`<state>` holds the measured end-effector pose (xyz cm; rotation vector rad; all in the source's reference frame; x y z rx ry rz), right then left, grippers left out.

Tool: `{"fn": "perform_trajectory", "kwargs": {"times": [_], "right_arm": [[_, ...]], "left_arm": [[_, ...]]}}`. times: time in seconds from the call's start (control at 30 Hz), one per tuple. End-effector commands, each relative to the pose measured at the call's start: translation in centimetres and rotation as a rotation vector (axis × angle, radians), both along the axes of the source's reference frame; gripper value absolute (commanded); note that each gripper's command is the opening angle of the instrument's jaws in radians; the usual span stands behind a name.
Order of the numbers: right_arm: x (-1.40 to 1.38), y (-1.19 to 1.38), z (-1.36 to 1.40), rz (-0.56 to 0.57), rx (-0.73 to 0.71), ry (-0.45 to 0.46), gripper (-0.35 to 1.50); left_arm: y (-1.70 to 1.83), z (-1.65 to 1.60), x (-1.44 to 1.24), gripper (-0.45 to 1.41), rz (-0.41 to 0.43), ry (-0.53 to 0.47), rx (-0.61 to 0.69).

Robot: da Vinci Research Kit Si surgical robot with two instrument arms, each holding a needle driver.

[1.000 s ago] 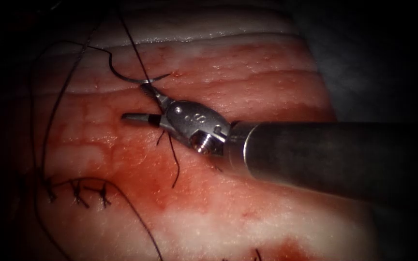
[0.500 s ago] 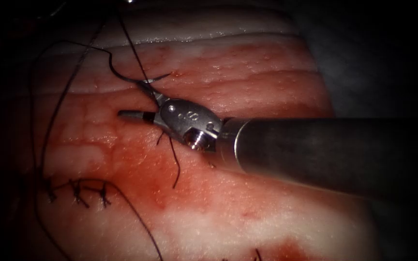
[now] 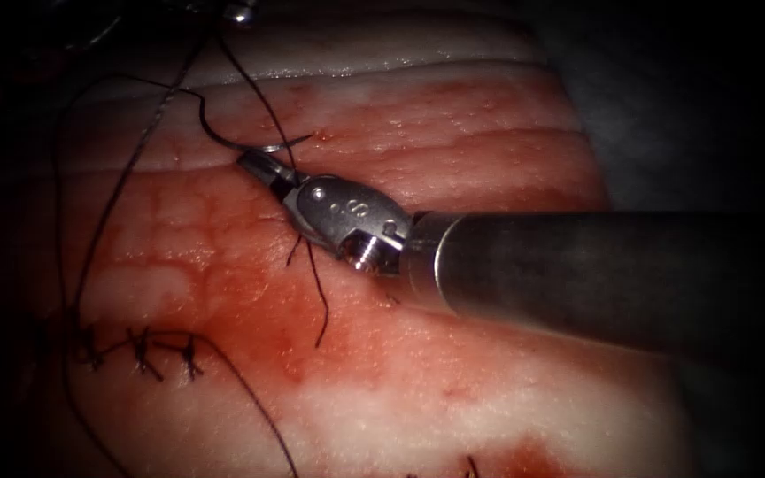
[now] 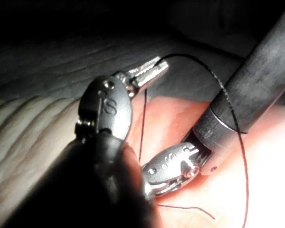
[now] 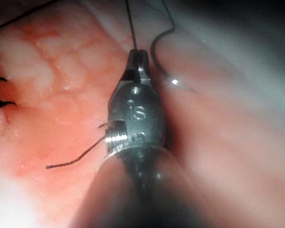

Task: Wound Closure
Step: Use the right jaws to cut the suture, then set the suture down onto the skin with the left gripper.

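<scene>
The curved needle point(image 3: 223, 142) lies on the tissue point(image 3: 453, 159) near its far edge, and neither tool holds it; I cannot tell whether its point is in the tissue. My right tool point(image 3: 254, 164) reaches in from the right. Its jaws are shut right beside the needle's curve point(image 5: 166, 76), on the thread point(image 5: 130, 23) that runs up from their tip. In the left wrist view my left tool point(image 4: 152, 71) is shut on the thread point(image 4: 213, 76), which arcs away from its tip. Its tip point(image 3: 239, 13) glints at the top edge of the endoscope view.
A row of dark stitches point(image 3: 143, 352) closes the cut at the lower left. A loose thread tail point(image 3: 320, 301) lies on red fluid below the right tool. Long thread loops point(image 3: 90, 230) run down the left side. The right shaft point(image 3: 595, 274) spans the right half.
The right tool's jaws stood wide open beside the needle and have now shut. The tool has also slid slightly up and to the left. The needle has stayed in place.
</scene>
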<state>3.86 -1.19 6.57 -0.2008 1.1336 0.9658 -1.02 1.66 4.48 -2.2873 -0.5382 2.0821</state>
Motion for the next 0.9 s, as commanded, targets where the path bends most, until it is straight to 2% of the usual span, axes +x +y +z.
{"fn": "perform_trajectory", "kwargs": {"times": [0.03,0.07,0.13,0.17,0.23,0.27,0.43,0.6,0.77,0.83,0.9], "right_arm": [[0.06,0.03,0.07,-0.007,-0.002,0.006,-0.35],[0.03,0.03,0.08,-0.021,-0.016,0.001,0.0],[-0.07,0.03,0.08,-0.039,-0.019,0.006,0.52],[-0.18,0.03,0.08,-0.047,-0.017,0.011,0.86],[-0.36,0.04,0.06,-0.062,-0.011,0.019,1.16],[-0.47,0.05,0.05,-0.069,-0.011,0.026,1.25],[-1.23,0.04,-0.09,-0.073,-0.036,0.025,1.31],[-1.92,0.05,-0.31,-0.054,-0.064,0.044,1.3],[-2.31,0.03,-0.48,-0.036,-0.064,0.012,1.25],[-2.45,0.05,-0.54,-0.018,-0.071,-0.028,1.15],[-2.59,0.09,-0.6,0.004,-0.073,-0.033,1.08]], "left_arm": [[0.05,0.03,-0.05,-0.45,0.0,-0.002,-0.002],[0.06,0.03,-0.05,-0.45,0.0,-0.002,-0.001],[0.07,0.02,-0.04,-0.45,0.0,-0.003,0.0],[0.08,0.01,-0.04,-0.45,-0.001,-0.004,-0.005],[0.1,0.01,-0.04,-0.45,-0.001,-0.007,-0.008],[0.12,0.01,-0.04,-0.45,-0.002,-0.008,-0.007],[0.25,0.09,-0.11,-0.45,-0.011,-0.016,-0.018],[0.39,0.31,-0.35,-0.45,-0.043,0.023,-0.023],[0.6,0.6,-0.69,-0.45,-0.091,0.058,-0.042],[0.68,0.74,-0.87,-0.45,-0.105,0.067,-0.045],[0.71,0.84,-1.09,-0.45,-0.119,0.069,-0.051]]}}
